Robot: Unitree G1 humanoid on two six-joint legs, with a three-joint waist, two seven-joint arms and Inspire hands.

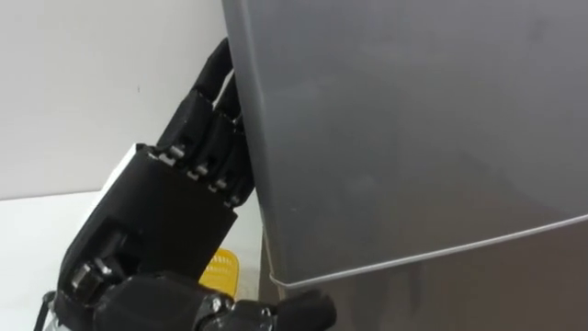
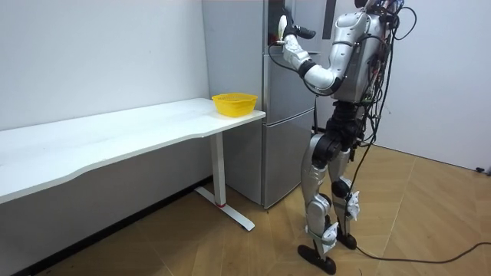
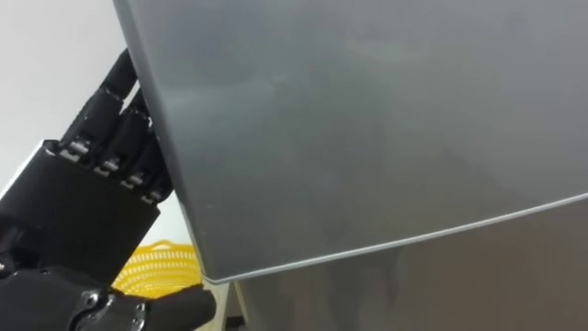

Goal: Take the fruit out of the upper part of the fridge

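Your left hand [image 1: 175, 207] reaches up beside the upper fridge door [image 1: 413, 138] on its left, fingertips tucked behind the edge, likely to pull it; I cannot tell their grip, and whatever you're fetching is out of sight behind it.

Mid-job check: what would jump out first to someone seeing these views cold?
The grey metal upper fridge door takes up most of both eye views, with the robot's black left hand raised against its left edge. In the room view the robot stands right in front of the fridge. A yellow mesh basket sits at the near end of the long white table beside it.
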